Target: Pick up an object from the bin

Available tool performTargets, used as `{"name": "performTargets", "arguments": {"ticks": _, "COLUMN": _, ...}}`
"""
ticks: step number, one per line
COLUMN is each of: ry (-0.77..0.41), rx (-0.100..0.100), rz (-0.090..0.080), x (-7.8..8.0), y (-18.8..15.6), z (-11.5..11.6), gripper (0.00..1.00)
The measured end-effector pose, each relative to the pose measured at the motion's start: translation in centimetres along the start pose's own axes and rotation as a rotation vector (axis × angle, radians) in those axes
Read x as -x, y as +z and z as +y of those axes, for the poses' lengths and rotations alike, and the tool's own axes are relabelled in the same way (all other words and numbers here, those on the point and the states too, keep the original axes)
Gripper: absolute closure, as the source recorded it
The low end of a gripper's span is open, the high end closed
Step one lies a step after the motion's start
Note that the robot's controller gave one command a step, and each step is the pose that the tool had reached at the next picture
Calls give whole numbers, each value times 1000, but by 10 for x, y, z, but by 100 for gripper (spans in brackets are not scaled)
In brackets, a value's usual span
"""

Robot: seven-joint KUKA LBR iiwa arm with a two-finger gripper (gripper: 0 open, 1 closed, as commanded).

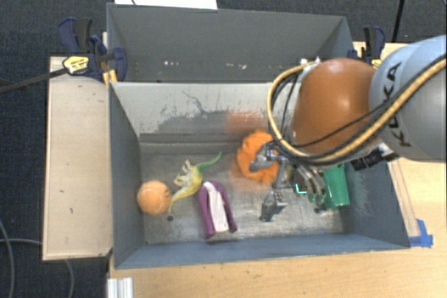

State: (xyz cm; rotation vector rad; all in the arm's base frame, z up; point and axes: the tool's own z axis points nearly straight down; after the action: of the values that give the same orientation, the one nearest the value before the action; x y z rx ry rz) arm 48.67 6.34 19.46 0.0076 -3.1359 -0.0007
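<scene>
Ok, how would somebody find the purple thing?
Look on the floor of the grey bin, by its near wall, left of the pincer. The purple thing is a long block with a white side; the ball and toy animal beside it are orange and yellow.

The grey bin holds five loose things, one of each kind: one small orange ball, one yellow-green toy dinosaur, one purple and white packet, one ribbed orange pumpkin-like thing, and one green block partly hidden under the arm. Two of the five are orange.
</scene>
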Motion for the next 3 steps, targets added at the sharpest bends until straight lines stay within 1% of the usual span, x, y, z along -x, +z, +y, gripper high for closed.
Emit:
{"name": "performTargets", "arguments": {"ticks": 1, "ry": 3, "rx": 1, "rz": -8, "x": 2, "y": -4, "z": 0, "gripper": 0}}
{"name": "performTargets", "arguments": {"ticks": 2, "ry": -93, "rx": 0, "rz": -12, "x": 36, "y": 43, "z": -24, "gripper": 0}}
{"name": "performTargets", "arguments": {"ticks": 3, "ry": -183, "rx": 0, "rz": -9, "x": 98, "y": 59, "z": -56, "gripper": 0}}
